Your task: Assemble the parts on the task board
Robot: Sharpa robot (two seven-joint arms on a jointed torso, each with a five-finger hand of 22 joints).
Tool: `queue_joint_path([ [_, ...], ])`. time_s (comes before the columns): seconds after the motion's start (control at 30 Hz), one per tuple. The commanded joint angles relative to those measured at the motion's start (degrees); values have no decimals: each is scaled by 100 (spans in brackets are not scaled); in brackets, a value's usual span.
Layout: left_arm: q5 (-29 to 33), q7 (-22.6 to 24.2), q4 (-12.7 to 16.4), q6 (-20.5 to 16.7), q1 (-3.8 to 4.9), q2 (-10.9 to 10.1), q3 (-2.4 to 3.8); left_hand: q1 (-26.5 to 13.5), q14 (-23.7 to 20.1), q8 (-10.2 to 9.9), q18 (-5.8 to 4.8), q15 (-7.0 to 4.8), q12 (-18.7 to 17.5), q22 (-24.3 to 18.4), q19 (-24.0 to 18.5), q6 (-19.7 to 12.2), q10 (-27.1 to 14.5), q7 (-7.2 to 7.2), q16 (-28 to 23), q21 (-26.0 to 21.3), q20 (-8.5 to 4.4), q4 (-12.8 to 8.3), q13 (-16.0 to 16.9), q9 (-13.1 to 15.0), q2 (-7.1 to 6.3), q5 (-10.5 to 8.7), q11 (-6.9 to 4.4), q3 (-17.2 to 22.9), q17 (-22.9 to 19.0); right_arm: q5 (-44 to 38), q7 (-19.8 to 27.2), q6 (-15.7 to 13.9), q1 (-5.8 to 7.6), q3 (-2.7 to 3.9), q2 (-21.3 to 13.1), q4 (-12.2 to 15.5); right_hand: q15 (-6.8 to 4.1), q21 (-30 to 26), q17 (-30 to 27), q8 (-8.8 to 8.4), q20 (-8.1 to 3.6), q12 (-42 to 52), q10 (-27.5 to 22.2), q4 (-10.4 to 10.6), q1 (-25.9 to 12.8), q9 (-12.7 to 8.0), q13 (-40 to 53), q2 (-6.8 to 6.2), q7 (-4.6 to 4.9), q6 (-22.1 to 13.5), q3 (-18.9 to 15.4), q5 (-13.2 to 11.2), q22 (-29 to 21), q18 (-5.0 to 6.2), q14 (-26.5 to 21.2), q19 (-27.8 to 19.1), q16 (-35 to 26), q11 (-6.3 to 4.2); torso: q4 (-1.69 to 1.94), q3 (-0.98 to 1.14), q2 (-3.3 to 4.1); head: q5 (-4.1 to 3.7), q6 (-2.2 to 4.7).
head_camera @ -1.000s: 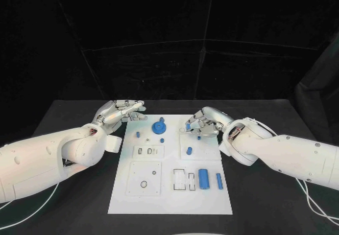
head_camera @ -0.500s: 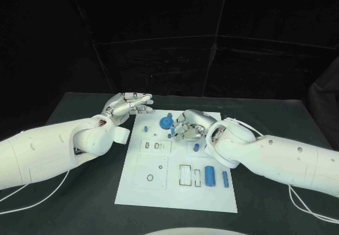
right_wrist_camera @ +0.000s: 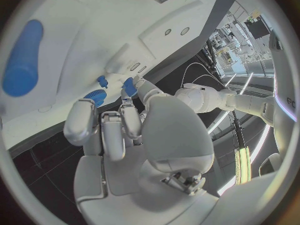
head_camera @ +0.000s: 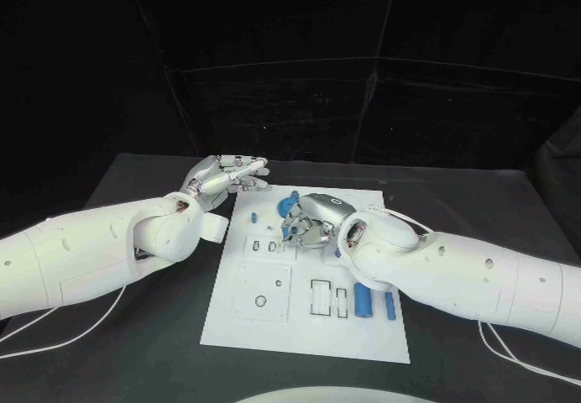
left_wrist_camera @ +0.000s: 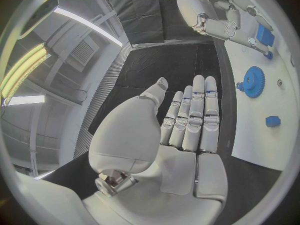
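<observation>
The right hand has swung left across the board since 1 second ago and now hovers over its far middle, beside the blue gear, fingers curled; whether it holds a part cannot be told. The left hand stays off the board's far-left corner, fingers straight and empty. 2 blue cylinders lie at the board's near right, below the right forearm.

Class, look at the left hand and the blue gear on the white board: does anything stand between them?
Nothing visible does. The left hand, fingers straight and holding nothing, hovers off the task board's far left corner. The blue gear lies beyond its fingertips, with bare board between. The right hand works beside the gear.
</observation>
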Motion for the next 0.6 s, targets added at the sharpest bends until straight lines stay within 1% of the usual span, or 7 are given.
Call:
queue_joint_path([
  [0.03,6,-2,23,22,12,13,5,-13,-47,-21,30,6,-22,-9,41,-47,-43,9,-39,-32,17,-47,-8,-2,66,-8,-9,1,6,-294,-93,193,0,-1,42,-37,-2,19,603,23,5,-19,-40,33,-74,32,3,-3,-29,82,71,-28,5,-80,428,4,-28,11,-6,3,7,18,-22],
  [0.07,6,-5,24,26,11,16,5,-13,-47,-21,30,6,-22,-9,41,-47,-43,9,-39,-32,17,-47,-8,-2,66,-8,-9,1,6,-311,-86,197,-4,-4,56,-50,-2,19,603,23,5,-19,-40,33,-74,32,3,-3,-29,82,71,-28,5,-80,428,4,-28,11,-6,4,3,24,-34],
  [0.2,7,-12,6,37,11,28,5,-13,-47,-21,30,6,-22,-9,41,-47,-43,9,-39,-32,17,-47,-8,-2,66,-8,-9,1,6,-402,-39,213,-21,-16,110,-98,-2,18,600,22,5,-15,-38,32,-85,32,8,-10,-29,82,73,-37,5,-80,427,4,-30,10,-11,6,0,38,-43],
  [0.33,7,-17,-10,37,11,37,5,-13,-47,-21,30,6,-22,-9,41,-47,-43,9,-39,-32,17,-47,-8,-2,66,-8,-9,1,6,-455,-11,265,-33,-36,162,-134,-2,21,604,20,5,-9,-35,26,-91,32,14,-23,-30,81,76,-35,13,-81,428,7,-28,10,-2,2,4,40,-63],
  [0.43,7,-24,-3,43,11,43,5,-13,-47,-21,30,6,-22,-9,41,-47,-43,9,-39,-32,17,-47,-8,-2,66,-8,-9,1,6,-468,-13,316,-36,-52,191,-158,-1,17,605,13,6,-10,-35,22,-113,29,15,-46,-26,73,78,-30,2,-79,429,4,-28,11,-1,3,4,41,-72],
  [0.6,7,-29,14,54,11,56,5,-13,-47,-21,30,6,-22,-9,41,-47,-43,9,-39,-32,17,-47,-8,-2,66,-8,-9,1,6,-479,-15,349,-41,-114,239,-199,0,15,595,8,6,-14,-38,23,-131,28,11,-58,-23,68,80,-27,0,-79,427,3,-33,14,-2,-3,-2,51,-89],
])
